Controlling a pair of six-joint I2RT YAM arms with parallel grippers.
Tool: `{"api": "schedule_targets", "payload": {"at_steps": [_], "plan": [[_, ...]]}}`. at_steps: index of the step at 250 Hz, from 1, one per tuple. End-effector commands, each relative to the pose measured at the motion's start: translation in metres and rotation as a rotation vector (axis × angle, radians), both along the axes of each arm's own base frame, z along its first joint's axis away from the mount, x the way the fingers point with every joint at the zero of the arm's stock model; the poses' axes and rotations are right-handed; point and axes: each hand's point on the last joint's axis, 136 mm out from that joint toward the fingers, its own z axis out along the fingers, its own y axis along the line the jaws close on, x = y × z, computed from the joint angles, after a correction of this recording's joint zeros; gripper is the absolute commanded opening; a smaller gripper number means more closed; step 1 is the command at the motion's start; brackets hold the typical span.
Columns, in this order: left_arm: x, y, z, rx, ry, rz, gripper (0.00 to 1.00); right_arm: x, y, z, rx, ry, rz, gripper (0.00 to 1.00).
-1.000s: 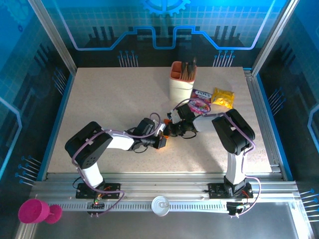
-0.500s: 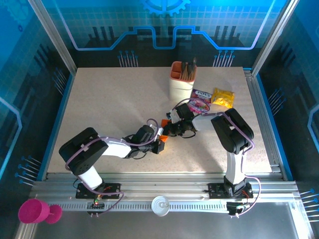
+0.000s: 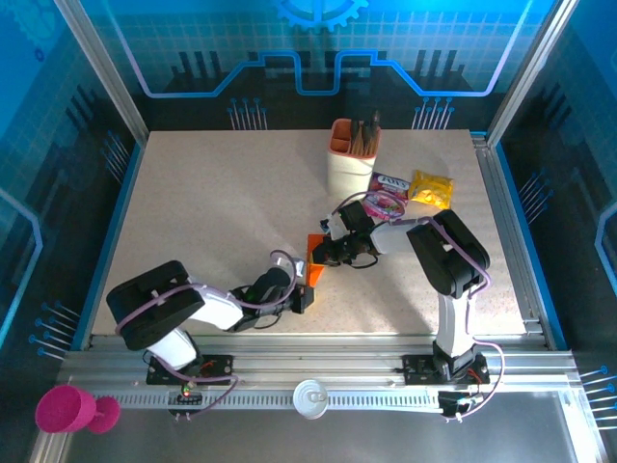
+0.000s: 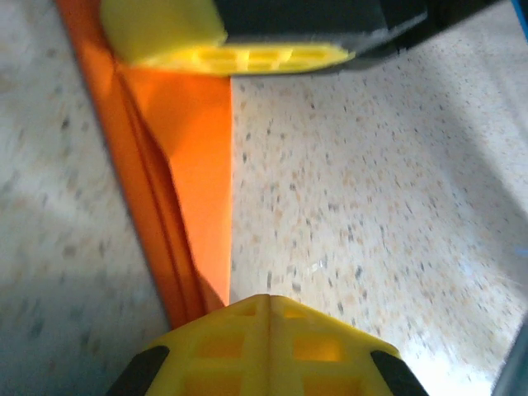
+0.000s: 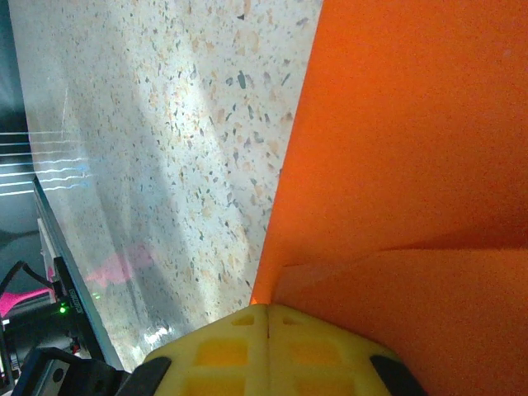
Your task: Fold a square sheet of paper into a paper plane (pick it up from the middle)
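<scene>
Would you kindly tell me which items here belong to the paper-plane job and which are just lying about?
Job: orange paper sheet, partly folded.
Lying about: pen cup, pink snack packet, yellow snack packet, pink cup.

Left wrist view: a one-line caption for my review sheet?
Left pincer shut on one end of the creased orange paper, right pincer pressing on the middle, speckled table beneath.
</scene>
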Motion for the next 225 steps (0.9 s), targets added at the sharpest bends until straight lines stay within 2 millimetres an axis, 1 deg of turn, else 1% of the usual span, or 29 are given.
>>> {"api": "schedule_targets", "payload": {"at_steps": [1, 14, 28, 69, 82, 95, 103, 130, 148, 162, 195, 210, 225], "plan": [[-0.099, 0.091, -0.092, 0.326, 0.427, 0.018, 0.00, -0.032, -0.063, -0.083, -0.333, 0.153, -0.084, 0.00], [-0.094, 0.085, -0.082, 0.310, 0.406, 0.006, 0.00, -0.033, -0.064, -0.083, -0.333, 0.154, -0.085, 0.00], [-0.083, 0.076, -0.067, 0.302, 0.365, 0.000, 0.00, -0.034, -0.065, -0.085, -0.334, 0.157, -0.087, 0.00], [-0.034, 0.034, -0.004, 0.226, 0.168, -0.043, 0.00, -0.036, -0.065, -0.088, -0.325, 0.169, -0.093, 0.00], [-0.018, 0.024, 0.009, 0.197, 0.137, -0.048, 0.00, -0.036, -0.064, -0.089, -0.322, 0.171, -0.093, 0.00], [-0.005, 0.014, 0.017, 0.171, 0.113, -0.057, 0.00, -0.037, -0.064, -0.090, -0.321, 0.172, -0.092, 0.00], [0.003, 0.009, 0.019, 0.160, 0.107, -0.061, 0.00, -0.036, -0.065, -0.090, -0.320, 0.174, -0.096, 0.00], [0.018, -0.009, 0.024, 0.133, 0.085, -0.101, 0.00, -0.035, -0.064, -0.089, -0.313, 0.170, -0.098, 0.00], [0.027, -0.017, 0.024, 0.130, 0.072, -0.119, 0.00, -0.035, -0.064, -0.088, -0.308, 0.173, -0.099, 0.00], [0.032, -0.021, 0.019, 0.144, 0.073, -0.127, 0.00, -0.034, -0.064, -0.087, -0.305, 0.173, -0.101, 0.00], [0.044, -0.024, 0.011, 0.152, 0.078, -0.117, 0.00, -0.034, -0.063, -0.086, -0.299, 0.172, -0.101, 0.00], [0.045, -0.019, 0.003, 0.162, 0.092, -0.102, 0.00, -0.034, -0.063, -0.085, -0.294, 0.173, -0.102, 0.00], [0.042, -0.015, -0.004, 0.168, 0.108, -0.095, 0.00, -0.032, -0.062, -0.083, -0.286, 0.170, -0.105, 0.00]]}}
